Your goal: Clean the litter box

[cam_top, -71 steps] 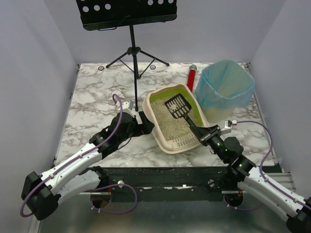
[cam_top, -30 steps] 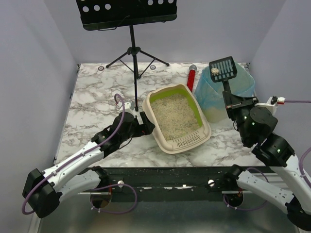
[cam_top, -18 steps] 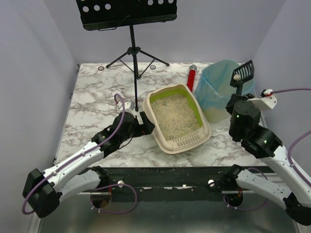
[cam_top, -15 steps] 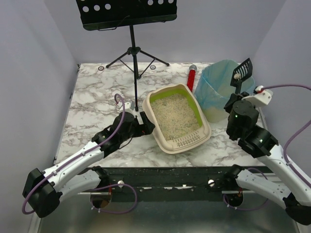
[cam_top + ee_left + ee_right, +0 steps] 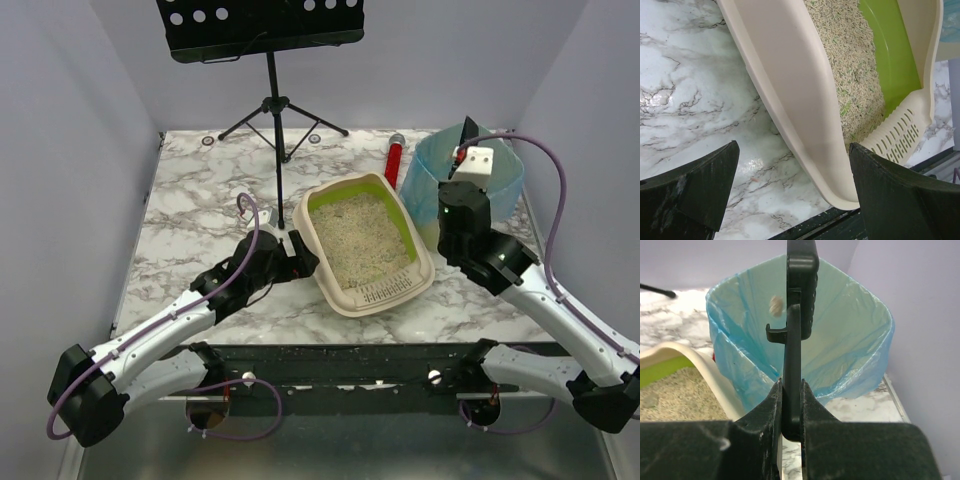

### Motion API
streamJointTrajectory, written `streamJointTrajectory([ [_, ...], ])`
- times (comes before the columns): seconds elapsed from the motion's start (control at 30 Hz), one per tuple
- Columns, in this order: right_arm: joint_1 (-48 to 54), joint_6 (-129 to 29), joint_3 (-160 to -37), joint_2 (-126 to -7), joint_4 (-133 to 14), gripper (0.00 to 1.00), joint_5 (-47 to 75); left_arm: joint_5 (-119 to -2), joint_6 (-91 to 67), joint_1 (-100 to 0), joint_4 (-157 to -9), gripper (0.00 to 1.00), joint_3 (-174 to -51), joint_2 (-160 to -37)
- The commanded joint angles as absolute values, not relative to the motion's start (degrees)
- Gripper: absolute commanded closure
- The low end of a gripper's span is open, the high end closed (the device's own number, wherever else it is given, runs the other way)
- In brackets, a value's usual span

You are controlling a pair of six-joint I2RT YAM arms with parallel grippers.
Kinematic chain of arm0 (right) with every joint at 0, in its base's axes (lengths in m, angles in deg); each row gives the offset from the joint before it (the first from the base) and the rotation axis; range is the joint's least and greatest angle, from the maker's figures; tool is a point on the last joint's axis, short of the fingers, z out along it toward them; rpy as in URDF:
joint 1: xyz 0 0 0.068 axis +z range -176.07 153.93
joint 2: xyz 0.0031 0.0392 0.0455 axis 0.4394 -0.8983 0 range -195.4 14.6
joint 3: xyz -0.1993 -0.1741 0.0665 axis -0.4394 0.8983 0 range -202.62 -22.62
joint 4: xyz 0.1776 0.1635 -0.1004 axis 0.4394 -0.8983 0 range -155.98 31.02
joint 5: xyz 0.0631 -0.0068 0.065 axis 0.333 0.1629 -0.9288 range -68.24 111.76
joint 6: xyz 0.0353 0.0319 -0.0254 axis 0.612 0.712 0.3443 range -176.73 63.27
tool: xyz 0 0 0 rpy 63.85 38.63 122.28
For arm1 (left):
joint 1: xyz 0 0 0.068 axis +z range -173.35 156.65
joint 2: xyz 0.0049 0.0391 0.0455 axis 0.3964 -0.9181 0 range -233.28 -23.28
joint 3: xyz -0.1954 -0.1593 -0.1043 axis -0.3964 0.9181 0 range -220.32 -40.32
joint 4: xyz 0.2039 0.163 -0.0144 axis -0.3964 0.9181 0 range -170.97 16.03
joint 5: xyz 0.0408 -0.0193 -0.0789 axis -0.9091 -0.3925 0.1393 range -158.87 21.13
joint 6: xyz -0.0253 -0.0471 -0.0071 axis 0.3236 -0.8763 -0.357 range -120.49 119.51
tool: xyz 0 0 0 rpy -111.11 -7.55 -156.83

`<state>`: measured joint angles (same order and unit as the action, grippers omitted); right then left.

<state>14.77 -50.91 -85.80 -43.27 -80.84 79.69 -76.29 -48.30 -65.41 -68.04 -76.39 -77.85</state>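
The box (image 5: 385,292) is sitting mid-bench (image 5: 190,200), full of tan granules (image 5: 362,243), its grille end pointing toward 5 o'clock. At its 9 o'clock side the left fingers (image 5: 695,190) are spreading wide and straddling the beige side wall, one over the marble, the other over the grille; I cannot tell whether they are touching it. The bin (image 5: 505,185) is standing just beside the box at 2 o'clock. The right fingers (image 5: 765,440) are clamping the black scoop (image 5: 800,290) by its handle, holding it edge-on above the bin's mouth, and a pale clump (image 5: 775,305) is showing against the blue bag's inside
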Motion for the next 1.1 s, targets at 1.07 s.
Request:
streamJointTrajectory([
  [1.07, 14.6, -7.7, -82.1, -33.4, -96.2, 0.99, 30.2, -79.9, -45.7, -65.3, -65.7, 0.01, -83.6, -80.8],
])
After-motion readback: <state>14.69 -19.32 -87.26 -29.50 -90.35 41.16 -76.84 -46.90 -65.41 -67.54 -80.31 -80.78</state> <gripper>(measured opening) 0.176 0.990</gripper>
